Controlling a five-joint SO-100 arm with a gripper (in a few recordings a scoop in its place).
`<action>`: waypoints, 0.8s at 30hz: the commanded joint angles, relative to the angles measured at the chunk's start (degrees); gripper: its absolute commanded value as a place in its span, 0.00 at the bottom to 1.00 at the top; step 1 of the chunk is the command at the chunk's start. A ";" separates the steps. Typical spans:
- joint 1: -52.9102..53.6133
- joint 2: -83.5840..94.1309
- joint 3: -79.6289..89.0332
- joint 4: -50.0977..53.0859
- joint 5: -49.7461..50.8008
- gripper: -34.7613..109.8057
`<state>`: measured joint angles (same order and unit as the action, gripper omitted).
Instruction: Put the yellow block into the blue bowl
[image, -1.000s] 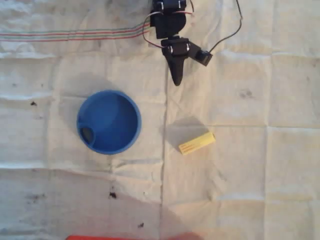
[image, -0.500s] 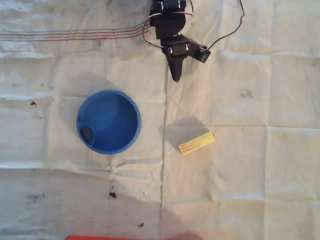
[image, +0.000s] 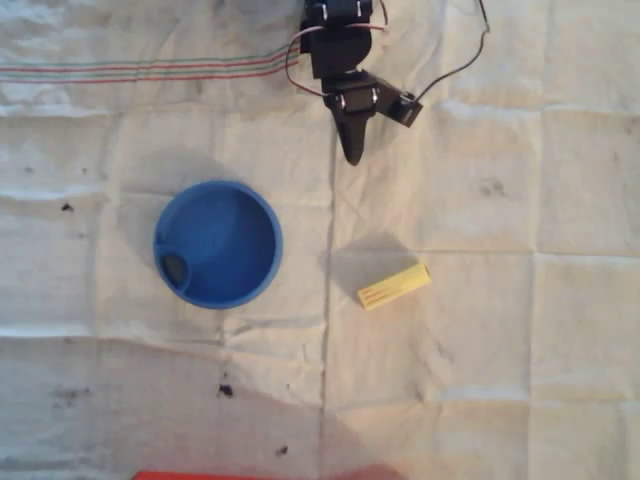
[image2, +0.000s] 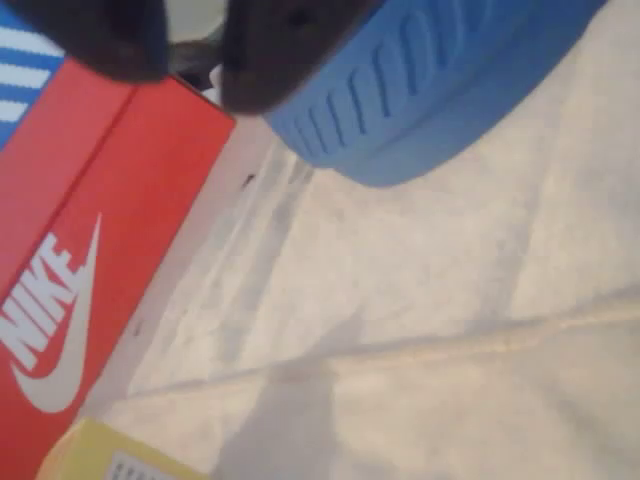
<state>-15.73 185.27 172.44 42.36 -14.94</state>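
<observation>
White NIKE lettering with a swoosh stands on the red box (image2: 90, 250).

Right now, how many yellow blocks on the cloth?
1. The yellow block lies flat on the cloth, right of the blue bowl in the overhead view, untouched. None seen inside the bowl.

Creased white cloth (image: 480, 380) on table, w/ blue bowl (image: 218, 243), yellow block (image: 394, 286) apart
</observation>
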 joint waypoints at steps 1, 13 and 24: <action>-0.62 5.71 9.93 -1.93 0.35 0.24; -6.06 -2.20 -16.52 4.31 0.35 0.24; -8.53 -40.96 -51.94 12.22 0.35 0.24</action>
<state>-24.35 157.06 135.44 53.88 -14.94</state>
